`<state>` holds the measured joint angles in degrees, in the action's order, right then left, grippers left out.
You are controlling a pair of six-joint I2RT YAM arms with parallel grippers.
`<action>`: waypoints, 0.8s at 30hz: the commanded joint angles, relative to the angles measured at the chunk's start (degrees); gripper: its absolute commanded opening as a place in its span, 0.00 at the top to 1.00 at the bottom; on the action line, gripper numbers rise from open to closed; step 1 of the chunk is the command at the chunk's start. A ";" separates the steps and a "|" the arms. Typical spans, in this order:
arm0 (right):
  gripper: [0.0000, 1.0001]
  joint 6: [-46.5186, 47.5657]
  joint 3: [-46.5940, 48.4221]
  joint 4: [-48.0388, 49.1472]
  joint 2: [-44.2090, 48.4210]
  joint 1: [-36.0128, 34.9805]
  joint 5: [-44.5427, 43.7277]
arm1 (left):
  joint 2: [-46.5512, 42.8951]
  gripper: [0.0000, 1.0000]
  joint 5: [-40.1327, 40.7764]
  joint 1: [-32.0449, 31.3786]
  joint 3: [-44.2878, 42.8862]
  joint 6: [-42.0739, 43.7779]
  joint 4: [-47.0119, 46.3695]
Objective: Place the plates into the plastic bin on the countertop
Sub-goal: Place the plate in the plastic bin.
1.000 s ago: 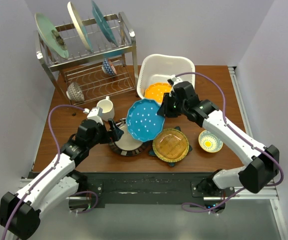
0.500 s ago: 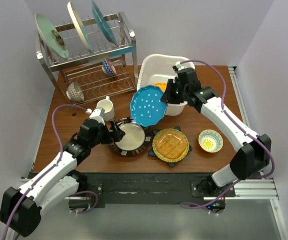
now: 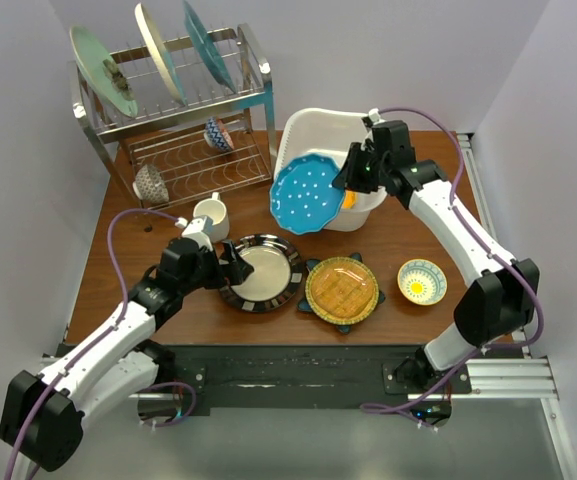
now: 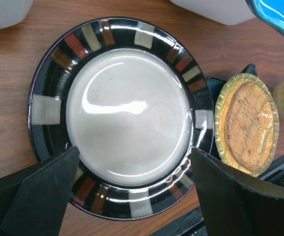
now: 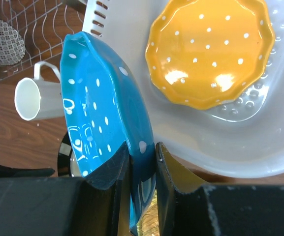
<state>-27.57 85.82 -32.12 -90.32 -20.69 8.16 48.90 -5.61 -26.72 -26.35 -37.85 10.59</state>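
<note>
Blue dotted plate (image 3: 308, 195) clamped by rim in right jaws, held tilted on edge at near corner of white bin (image 3: 313, 130). Orange dotted plate (image 5: 210, 54) seen lying inside bin. Left jaws spread wide above black-rimmed plate (image 4: 127, 118) on tabletop (image 3: 398, 245).

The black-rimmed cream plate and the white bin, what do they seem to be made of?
Black-rimmed cream plate: likely glazed ceramic, glossy; sharp light reflections on its centre.
White rectangular bin: probably moulded plastic, smooth and semi-matte; soft sheen, slotted wall, rounded corners.
</note>
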 commanded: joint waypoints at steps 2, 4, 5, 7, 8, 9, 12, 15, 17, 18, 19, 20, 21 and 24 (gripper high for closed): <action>1.00 -3.01 7.07 8.30 -0.46 1.17 3.79 | -0.92 0.00 -1.60 -0.18 0.42 1.37 -2.59; 1.00 -3.28 7.69 8.74 -1.43 1.44 3.62 | -0.92 0.00 -2.12 -0.17 0.59 1.37 -2.85; 1.00 -3.36 7.78 9.00 -1.78 1.61 3.70 | -0.92 0.00 -2.30 -0.17 0.60 1.37 -3.03; 1.00 -4.33 7.87 9.96 -2.40 2.58 4.23 | -0.74 0.00 -2.74 -0.17 0.69 1.46 -3.21; 1.00 -4.51 8.04 10.14 -3.01 2.93 4.75 | -0.57 0.00 -2.83 -0.17 0.86 1.55 -3.21; 1.00 -5.03 8.13 10.41 -3.36 3.80 5.19 | -0.39 0.00 -2.83 -0.17 0.86 1.46 -3.29; 1.00 -6.09 8.92 10.94 -4.95 5.56 6.95 | -0.13 0.00 -3.18 -0.17 1.12 1.55 -3.82; 1.00 -6.53 9.28 11.37 -5.65 6.97 7.22 | 1.01 0.00 -4.06 -0.17 1.12 1.55 -4.52; 1.00 -7.05 8.84 12.34 -6.00 7.76 7.48 | 1.71 0.00 -4.50 -0.17 1.30 1.55 -4.88; 1.00 -7.58 8.66 12.60 -6.09 8.55 7.74 | 1.98 0.00 -4.76 -0.17 1.30 1.55 -5.22; 1.00 -7.84 8.49 13.13 -6.27 8.91 7.92 | 2.42 0.00 -4.85 -0.17 1.39 1.46 -5.32; 1.00 -8.11 8.49 13.31 -6.53 9.69 8.09 | 2.51 0.00 -4.94 -0.17 1.47 1.55 -5.49; 1.00 -8.20 8.40 13.57 -6.97 9.96 8.10 | 2.60 0.00 -5.11 -0.17 1.48 1.55 -5.58; 1.00 -8.99 8.13 14.54 -7.93 10.93 7.83 | 2.60 0.00 -5.12 -0.17 1.74 1.46 -5.84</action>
<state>-32.88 90.85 -26.89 -98.48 -11.22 13.96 51.64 -9.26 -26.72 -25.36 -37.67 7.75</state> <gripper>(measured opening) 0.225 0.997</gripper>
